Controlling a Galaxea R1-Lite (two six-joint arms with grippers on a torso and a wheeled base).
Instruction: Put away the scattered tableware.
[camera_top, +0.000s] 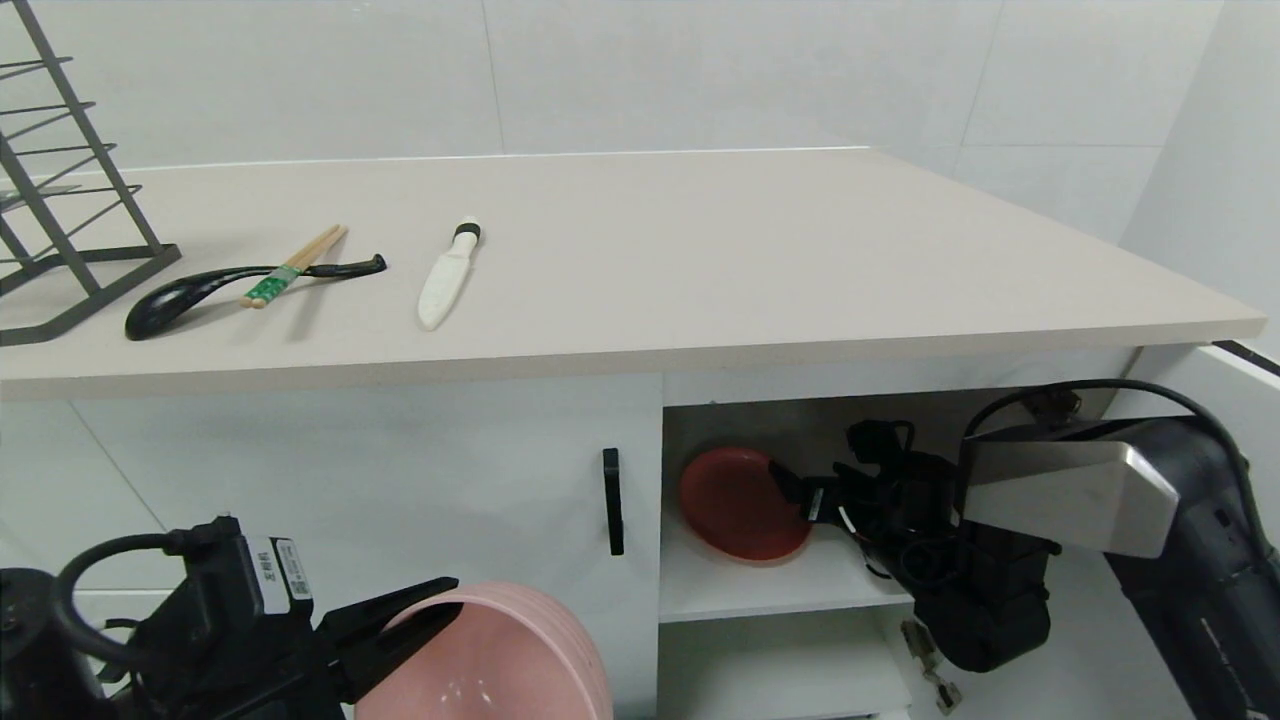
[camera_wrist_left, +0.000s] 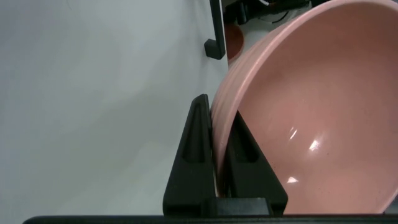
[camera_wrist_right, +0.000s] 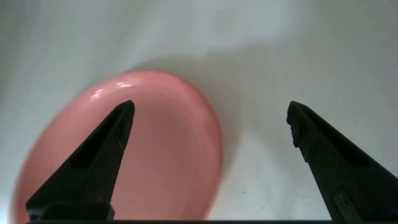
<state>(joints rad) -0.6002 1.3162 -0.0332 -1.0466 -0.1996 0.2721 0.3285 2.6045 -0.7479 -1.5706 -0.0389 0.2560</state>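
Left hand (camera_top: 440, 600), low in front of the closed cabinet door (camera_top: 400, 480): fingers clamped narrow on the rim of a pink bowl (camera_top: 510, 660), one finger inside and one outside. The left wrist view confirms the left hand (camera_wrist_left: 217, 124) on the bowl (camera_wrist_left: 311, 112).

Right hand (camera_top: 795, 490) is inside the open cabinet compartment, fingers spread wide, gripping nothing. A red plate (camera_top: 735, 500) sits on the upper shelf (camera_top: 760, 590) just beside it. In the right wrist view the plate (camera_wrist_right: 155, 155) lies partly between the fingers of the right hand (camera_wrist_right: 209, 109); contact not discernible.

On the worktop (camera_top: 700, 260), towards its left: black spoon (camera_top: 200, 290) with chopsticks (camera_top: 293, 266) lying across its handle, and a white knife (camera_top: 447, 275) apart from them. A wire rack (camera_top: 60, 200) stands at the far left.
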